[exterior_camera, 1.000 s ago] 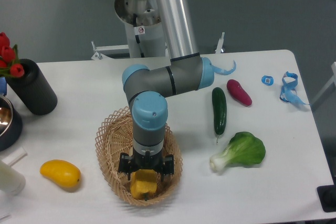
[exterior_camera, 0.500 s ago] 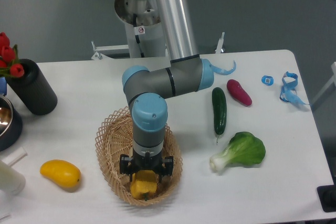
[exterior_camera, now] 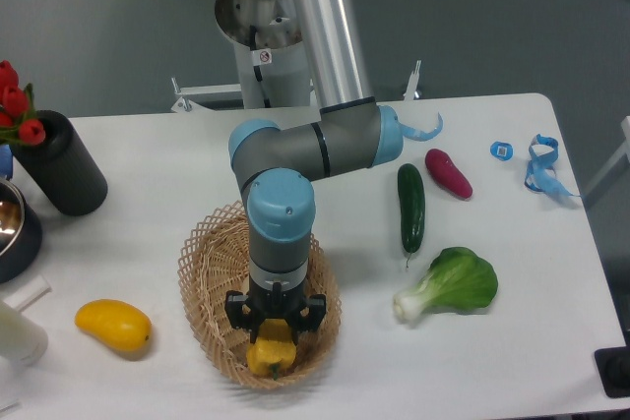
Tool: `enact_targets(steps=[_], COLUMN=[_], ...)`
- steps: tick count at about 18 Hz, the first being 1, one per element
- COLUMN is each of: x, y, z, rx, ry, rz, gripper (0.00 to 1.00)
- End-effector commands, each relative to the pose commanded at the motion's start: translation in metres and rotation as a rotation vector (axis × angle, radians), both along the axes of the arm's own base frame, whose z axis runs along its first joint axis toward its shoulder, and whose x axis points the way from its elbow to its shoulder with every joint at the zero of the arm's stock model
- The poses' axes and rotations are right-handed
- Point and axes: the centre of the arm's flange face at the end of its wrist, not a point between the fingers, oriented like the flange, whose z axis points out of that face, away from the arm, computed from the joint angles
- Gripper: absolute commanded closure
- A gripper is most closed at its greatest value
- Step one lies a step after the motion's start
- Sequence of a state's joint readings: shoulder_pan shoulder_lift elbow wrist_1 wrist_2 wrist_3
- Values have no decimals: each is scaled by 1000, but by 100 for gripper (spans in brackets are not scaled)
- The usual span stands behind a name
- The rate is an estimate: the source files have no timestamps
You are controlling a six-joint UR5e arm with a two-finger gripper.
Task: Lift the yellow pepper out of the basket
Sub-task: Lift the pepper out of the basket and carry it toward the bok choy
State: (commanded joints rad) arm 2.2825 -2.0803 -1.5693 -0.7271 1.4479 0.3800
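The gripper [exterior_camera: 273,333] points down at a slight tilt into the basket [exterior_camera: 202,287], its two fingers set on either side of the yellow pepper [exterior_camera: 271,352]; whether they press it or stand just clear cannot be told. Against the frame a second ago, the gripper sits slightly lower and its fingers look drawn closer in around the pepper, which shows a little less of its yellow body. The pepper lies in the near part of the basket, close to the front rim, its top covered by the gripper and wrist. The arm hides the basket's middle and back wall.

Outside the basket, nothing has shifted. A smooth yellow fruit [exterior_camera: 113,327] lies on the tabletop [exterior_camera: 157,174] to the left. To the right lie a cucumber [exterior_camera: 410,207], a magenta vegetable [exterior_camera: 448,172] and a leafy green [exterior_camera: 451,284], all apart from each other. At the left edge a black cylinder [exterior_camera: 61,164] holds red flowers [exterior_camera: 14,105], and a metal bowl [exterior_camera: 12,228] is cut off by the frame. Blue bits [exterior_camera: 539,164] lie at the far right.
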Motion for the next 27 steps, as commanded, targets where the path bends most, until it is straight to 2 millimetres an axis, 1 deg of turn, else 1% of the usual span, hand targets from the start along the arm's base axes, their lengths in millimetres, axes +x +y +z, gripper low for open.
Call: enact_targets(steps=[2,5,6,7,9,10,11,13,14,16,18,22,27], x=[-13,-48,-63,-79,-101,-118,-128,-143,-146,-149,-148,-147,-147], y=[-15,-42,-51,-60,-79,-95,-104,-119,-122,-125,-125,-126,-124], z=[31,79,95,105,103,100,99,100,100,100,99,106,109], rx=[-16,-2,10,8,-20,-43,-53,-65,-67,-73,-77,-70,-66], ry=[102,203,233,260,282,298,302,311,312,320,319,328,333], rz=[-39,-33,-27,-37,-64,-88,-96,-103,-104,-114,-123,-122,-120], gripper=[66,66,66,66,66,66,66,66,66,66,66,66,66])
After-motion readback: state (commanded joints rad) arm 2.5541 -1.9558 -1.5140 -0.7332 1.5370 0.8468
